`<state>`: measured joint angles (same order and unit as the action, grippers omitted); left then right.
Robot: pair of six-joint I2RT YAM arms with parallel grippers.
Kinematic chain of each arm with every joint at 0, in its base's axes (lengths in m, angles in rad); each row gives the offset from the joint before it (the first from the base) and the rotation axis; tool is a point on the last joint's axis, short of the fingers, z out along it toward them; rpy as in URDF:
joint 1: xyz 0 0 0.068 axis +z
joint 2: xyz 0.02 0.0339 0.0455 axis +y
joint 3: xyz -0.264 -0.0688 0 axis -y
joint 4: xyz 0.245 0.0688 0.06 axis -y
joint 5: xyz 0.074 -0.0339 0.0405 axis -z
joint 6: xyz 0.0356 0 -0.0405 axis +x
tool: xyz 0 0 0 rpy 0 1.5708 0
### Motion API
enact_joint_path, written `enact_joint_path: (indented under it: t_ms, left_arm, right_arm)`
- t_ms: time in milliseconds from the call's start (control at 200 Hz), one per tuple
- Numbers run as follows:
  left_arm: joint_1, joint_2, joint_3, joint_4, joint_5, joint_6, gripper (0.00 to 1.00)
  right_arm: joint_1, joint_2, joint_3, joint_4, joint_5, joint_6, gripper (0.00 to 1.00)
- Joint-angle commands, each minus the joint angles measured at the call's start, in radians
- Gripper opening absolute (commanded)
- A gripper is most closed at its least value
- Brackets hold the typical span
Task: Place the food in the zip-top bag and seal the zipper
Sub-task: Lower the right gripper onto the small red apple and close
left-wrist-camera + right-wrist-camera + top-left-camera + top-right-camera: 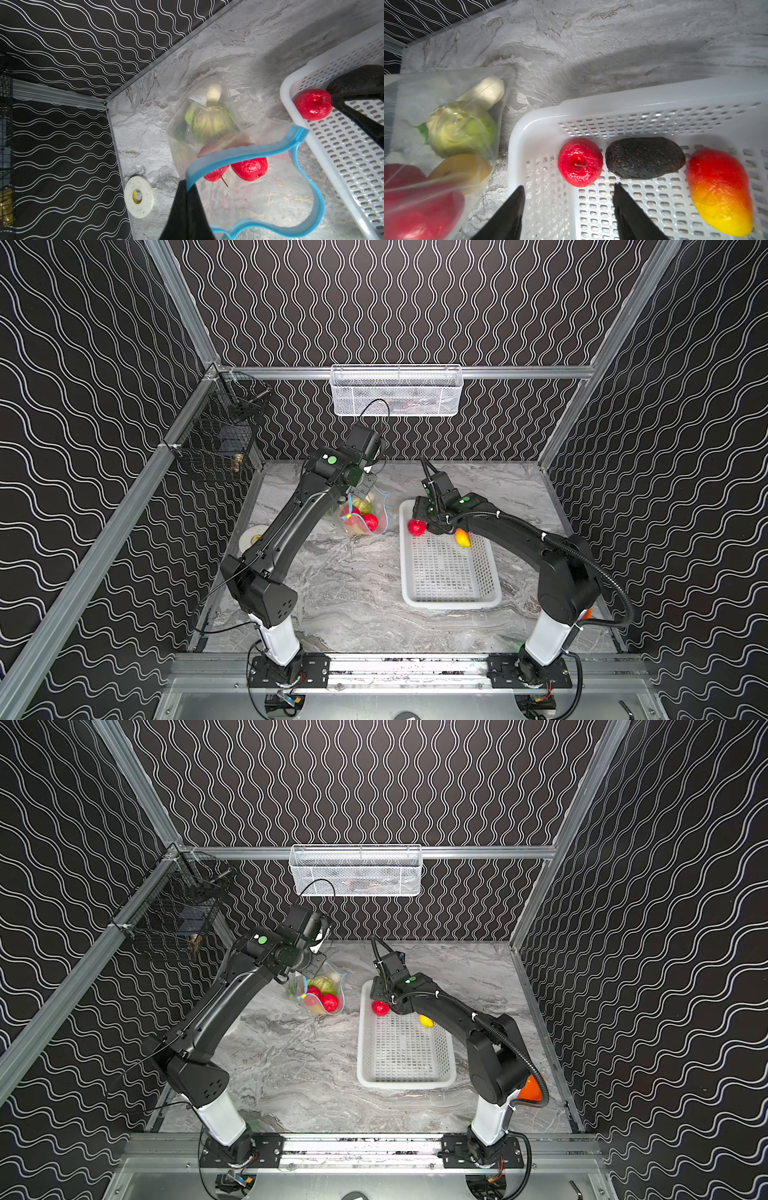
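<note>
The clear zip-top bag (365,516) stands open on the marble table, left of the white perforated basket (451,602). My left gripper (186,184) is shut on the bag's light-blue zipper (245,150) and holds the mouth up. Inside the bag lie a green cabbage (209,122), a white radish (214,93), red fruits (249,168) and a yellow piece (460,168). My right gripper (569,186) is open above the basket's far left corner, its tips still well above a red fruit (580,162). Beside that fruit lie a dark item (644,158) and a red-yellow fruit (720,191).
A white disc with a yellow core (251,536) lies by the left wall, partly under my left arm. A white wire basket (395,391) hangs on the back wall and a black wire basket (216,439) on the left wall. The basket's near half holds nothing.
</note>
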<state>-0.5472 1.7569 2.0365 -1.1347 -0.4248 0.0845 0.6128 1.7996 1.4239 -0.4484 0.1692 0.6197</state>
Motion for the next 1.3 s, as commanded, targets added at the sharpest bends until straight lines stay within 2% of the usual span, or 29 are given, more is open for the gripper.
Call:
enact_joint_path:
  t_ms: [0,190,400,681,781,1296]
  left_arm:
    - [0.001,0.008,0.025,0.011,-0.004,0.008,0.00]
    - [0.000,0.026,0.010,0.006,0.048,-0.014,0.00]
    - [0.000,0.017,-0.043,0.021,0.058,-0.020,0.00]
    - [0.001,0.007,-0.066,0.029,0.067,-0.024,0.00]
    - [0.000,0.002,-0.073,0.031,0.060,-0.022,0.00]
    - [0.000,-0.015,-0.100,0.042,0.048,-0.022,0.00]
  right_arm:
    - [-0.004,0.017,0.022,-0.038,-0.011,0.010,0.62]
    - [-0.011,0.061,0.060,-0.052,-0.040,0.013,0.54]
    - [-0.013,0.140,0.125,-0.110,-0.043,0.012,0.50]
    - [-0.017,0.165,0.137,-0.113,-0.051,0.025,0.44]
    - [-0.019,0.176,0.145,-0.124,-0.049,0.026,0.38]
    - [-0.022,0.208,0.156,-0.128,-0.051,0.038,0.33]
